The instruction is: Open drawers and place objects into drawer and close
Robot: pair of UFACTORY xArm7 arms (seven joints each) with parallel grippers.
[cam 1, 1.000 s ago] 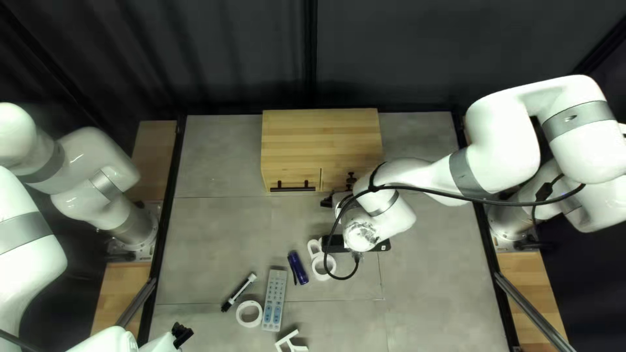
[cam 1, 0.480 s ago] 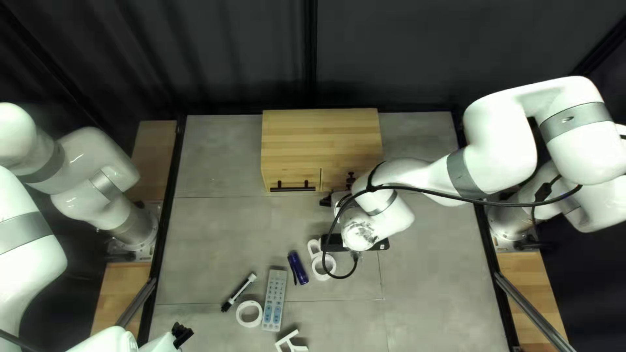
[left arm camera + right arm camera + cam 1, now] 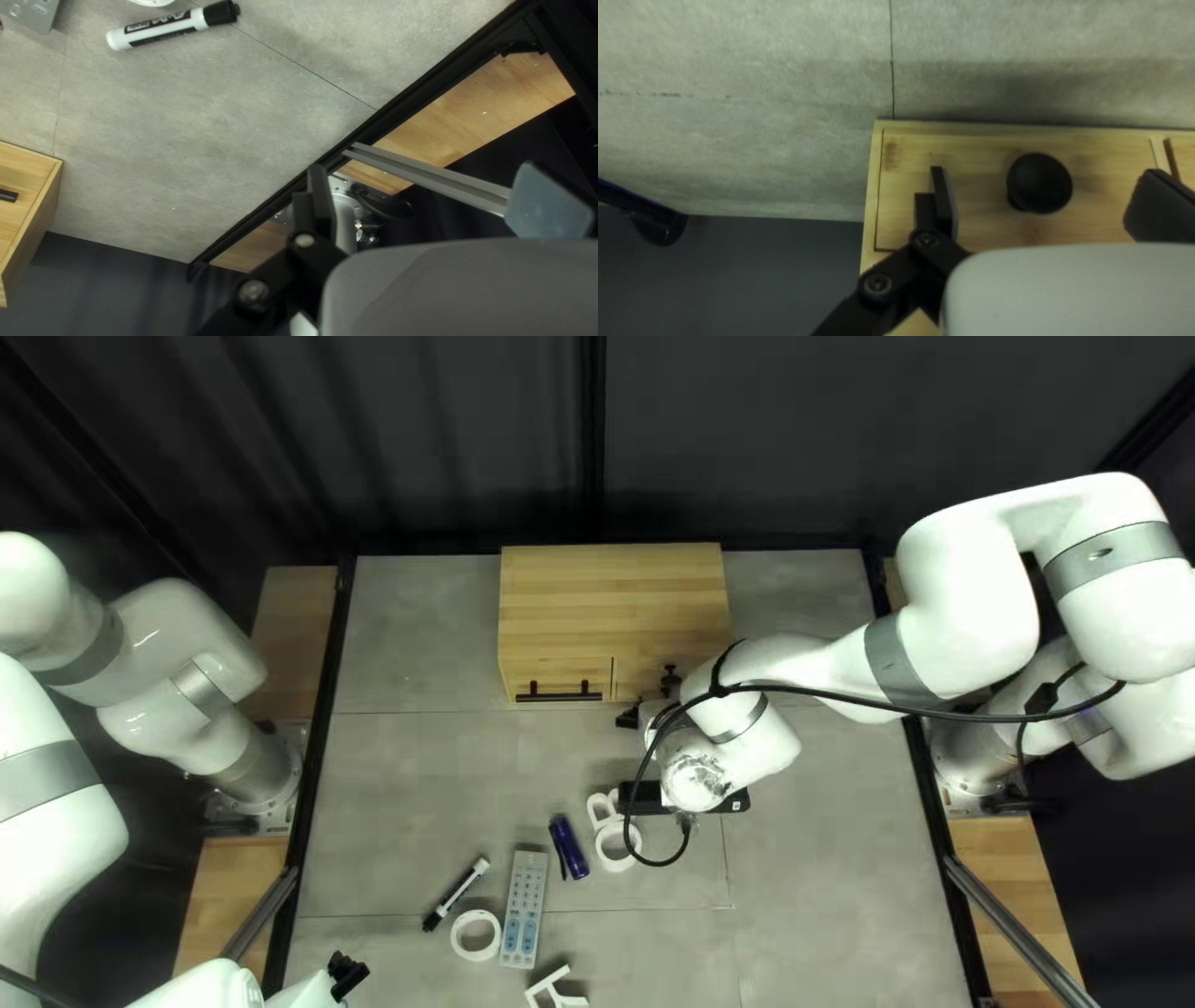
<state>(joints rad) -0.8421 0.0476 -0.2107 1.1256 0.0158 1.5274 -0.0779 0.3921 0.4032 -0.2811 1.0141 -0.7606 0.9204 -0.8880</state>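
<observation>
Relative to the preceding frame, the right arm (image 3: 822, 672) is displaced slightly toward the right edge of the table (image 3: 398, 797), and the right gripper (image 3: 629, 716) is displaced with it. The left arm and left gripper (image 3: 347, 973) are unchanged in position. The wooden cabinet (image 3: 610, 597) remains at the middle of the table's far edge. The drawer (image 3: 548, 675), with its bar handle (image 3: 559, 696), remains closed; the cabinet door (image 3: 983, 149) to its right is also closed.

Right gripper (image 3: 1046, 202): fingers spread at the door, one on either side of the round knob (image 3: 1039, 183), touching neither side of it. Left gripper (image 3: 430, 202): fingers spread, nothing between them, near the table's left edge and near corner.

Loose items are unmoved and lie outside the drawer, in the near half of the table. The marker (image 3: 457, 892) is leftmost. The white ring (image 3: 476, 936) lies between it and the remote control (image 3: 524, 909). The blue cylinder (image 3: 570, 849) is just right of the remote control, beside the white ringed piece (image 3: 619, 844). The white bracket (image 3: 557, 989) is nearest the near edge.
</observation>
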